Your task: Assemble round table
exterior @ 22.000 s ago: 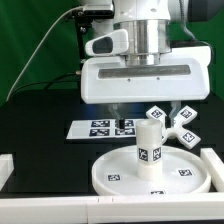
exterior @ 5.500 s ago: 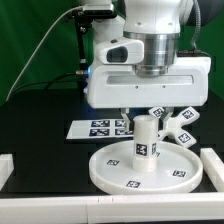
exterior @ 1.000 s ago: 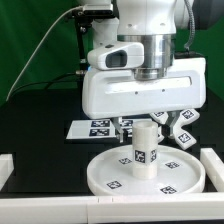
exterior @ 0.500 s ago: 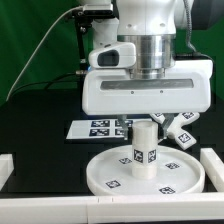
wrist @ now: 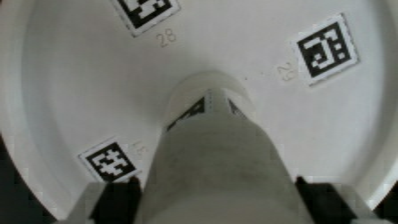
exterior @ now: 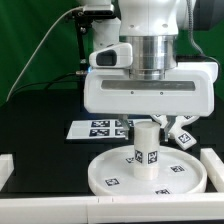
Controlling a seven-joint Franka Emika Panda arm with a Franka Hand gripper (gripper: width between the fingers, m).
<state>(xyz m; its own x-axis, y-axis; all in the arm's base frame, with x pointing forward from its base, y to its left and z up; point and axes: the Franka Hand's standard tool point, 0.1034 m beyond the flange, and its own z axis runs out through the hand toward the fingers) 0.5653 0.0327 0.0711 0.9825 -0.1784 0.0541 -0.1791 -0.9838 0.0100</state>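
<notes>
So the gripper (exterior: 147, 121) sits right in the middle of the exterior view, its big white body hanging straight over the short cylinder leg (exterior: 147, 152). The leg stands upright at the centre of the round disc (exterior: 108, 176), which lies flat on the black table (exterior: 40, 125) at the lower centre of the frame. The top of the leg reaches up just under the gripper body.

In the wrist view the leg fills the middle, running down to the raised hub (wrist: 222, 85) of the disc. The dark fingers (wrist: 111, 203) show on either side of it, with the jaws spread about as wide as the leg. They look right up against it, and they're actually squeezing it.

The cross-shaped base (exterior: 183, 128) lies behind the disc at the exterior view's right, partly hidden by the gripper body. The marker board (exterior: 95, 128) lies flat on the table left of centre, behind the disc and apart from it.
</notes>
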